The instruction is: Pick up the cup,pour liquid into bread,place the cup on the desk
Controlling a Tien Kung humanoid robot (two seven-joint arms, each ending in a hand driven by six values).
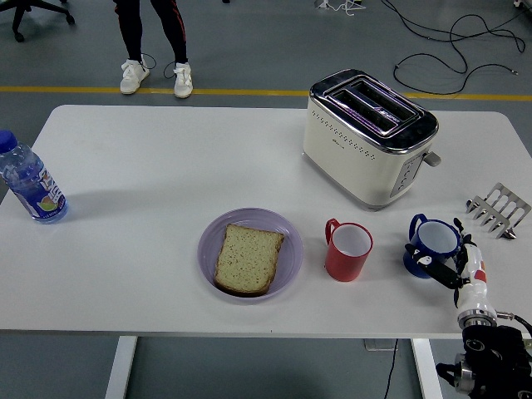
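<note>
A blue cup [432, 238] stands on the white table at the right, its handle pointing left. My right hand [447, 256] comes up from the lower right corner and wraps the cup's near right side, thumb in front and fingers behind. The cup rests on the table. A red cup [347, 251] stands left of it. One slice of bread [248, 258] lies on a purple plate [288, 235] near the table's middle front. My left arm does not show.
A cream toaster [368, 137] stands behind the cups. A metal toast rack [497, 210] lies at the right edge. A water bottle [29, 181] stands at the far left. A person's legs [154, 41] show beyond the table.
</note>
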